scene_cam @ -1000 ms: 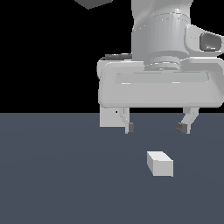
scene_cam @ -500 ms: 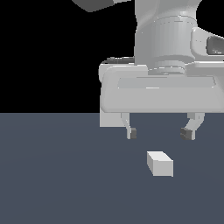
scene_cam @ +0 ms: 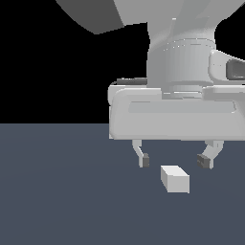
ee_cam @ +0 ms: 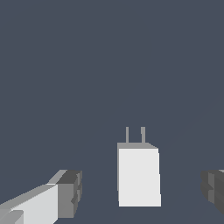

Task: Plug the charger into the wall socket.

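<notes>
The charger (scene_cam: 175, 179) is a small whitish block lying on the dark floor. In the wrist view the charger (ee_cam: 139, 175) shows two thin prongs (ee_cam: 134, 134) at one end. My gripper (scene_cam: 174, 161) hangs open just above it, one finger (scene_cam: 142, 158) on either side and apart from the block. The wrist view also shows the gripper (ee_cam: 142, 192) straddling the block, with wide gaps to both fingertips (ee_cam: 69, 192). The wall socket is hidden behind the gripper's wide body in the exterior view.
The dark blue-grey floor (scene_cam: 57, 191) stretches around the block, meeting a black background at the horizon. The arm's large grey wrist (scene_cam: 182, 62) fills the upper part of the exterior view.
The gripper has come down toward the charger, its fingertips now close to the block's top, and it stays open. The charger has not moved. The light plate behind the hand is now covered.
</notes>
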`<state>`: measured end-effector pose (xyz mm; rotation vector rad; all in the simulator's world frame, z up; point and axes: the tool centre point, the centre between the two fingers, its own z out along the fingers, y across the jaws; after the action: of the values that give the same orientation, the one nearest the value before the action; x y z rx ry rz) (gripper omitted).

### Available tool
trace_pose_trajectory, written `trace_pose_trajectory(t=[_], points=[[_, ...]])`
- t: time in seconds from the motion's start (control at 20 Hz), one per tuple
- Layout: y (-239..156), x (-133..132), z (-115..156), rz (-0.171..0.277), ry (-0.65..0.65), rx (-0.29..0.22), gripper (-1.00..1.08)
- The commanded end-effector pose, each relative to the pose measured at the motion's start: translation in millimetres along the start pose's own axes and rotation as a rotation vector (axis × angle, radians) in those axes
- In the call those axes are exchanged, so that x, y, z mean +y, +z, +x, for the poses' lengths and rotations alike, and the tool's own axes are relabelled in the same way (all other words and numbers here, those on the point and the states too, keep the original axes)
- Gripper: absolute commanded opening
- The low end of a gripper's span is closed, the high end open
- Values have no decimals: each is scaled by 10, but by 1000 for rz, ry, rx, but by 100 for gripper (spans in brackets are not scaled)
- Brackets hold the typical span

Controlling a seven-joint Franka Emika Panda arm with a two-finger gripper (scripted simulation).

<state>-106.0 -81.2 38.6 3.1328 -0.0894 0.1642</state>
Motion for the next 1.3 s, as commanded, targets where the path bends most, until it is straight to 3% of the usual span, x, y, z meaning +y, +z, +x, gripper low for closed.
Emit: trace_pose_trajectory(t=[0.0, 0.4, 0.45, 1.25], points=[[112, -1, -16, 0, 0, 0, 100], [267, -1, -27, 0, 0, 0, 100], [267, -1, -26, 0, 0, 0, -100], [205, -71, 51, 0, 5, 0, -100]])
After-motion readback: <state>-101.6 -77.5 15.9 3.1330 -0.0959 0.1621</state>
